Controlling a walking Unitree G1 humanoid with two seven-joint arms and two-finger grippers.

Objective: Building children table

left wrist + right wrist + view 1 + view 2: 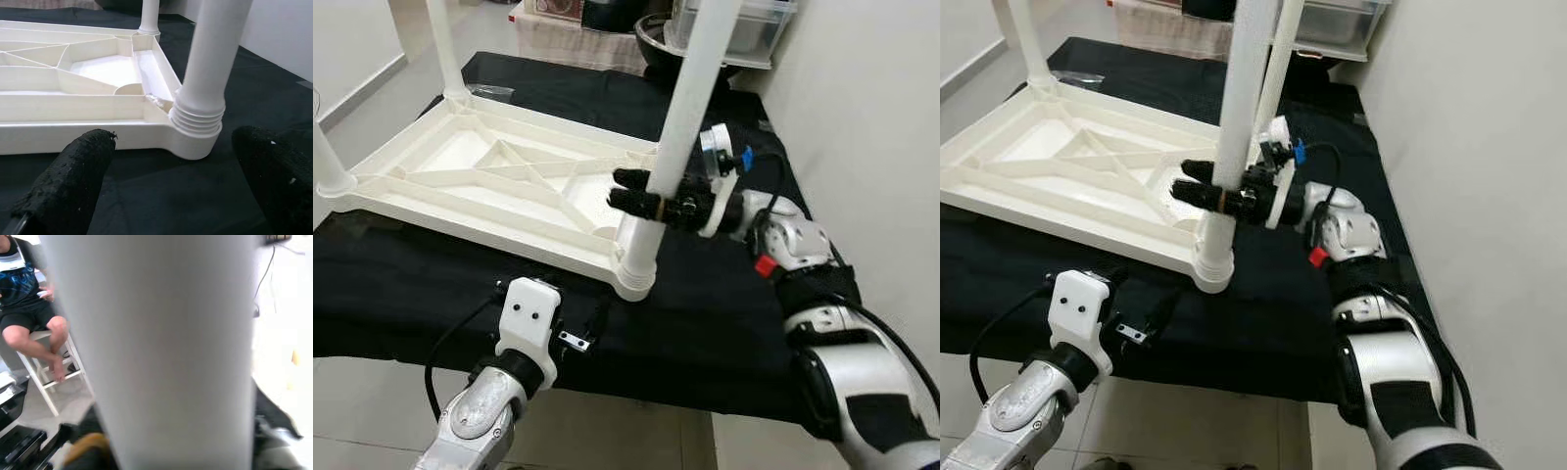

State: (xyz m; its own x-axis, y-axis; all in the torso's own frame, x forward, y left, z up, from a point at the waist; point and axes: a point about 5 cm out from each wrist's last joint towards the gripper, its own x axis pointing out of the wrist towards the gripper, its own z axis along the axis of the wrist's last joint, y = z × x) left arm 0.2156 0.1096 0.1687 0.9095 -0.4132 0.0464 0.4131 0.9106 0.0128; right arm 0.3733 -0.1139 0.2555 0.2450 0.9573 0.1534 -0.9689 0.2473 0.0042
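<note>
Right claw (pixel 646 201) is gripping the white leg (pixel 680 122) from the side, its black fingers closed around the pole a little above the corner socket (pixel 635 277) of the overturned children table (pixel 489 186), which is lying on the black tabletop (pixel 724 323). The leg's long axis is standing almost upright, slightly leaning. In the left wrist view, the left claw (pixel 171 196) is waiting wide open, just before the threaded base (pixel 197 120), so this arm is nearer to the joint. In the right wrist view, the pole is standing close before the camera; behind it a person (pixel 29 298) is sitting on a stool.
</note>
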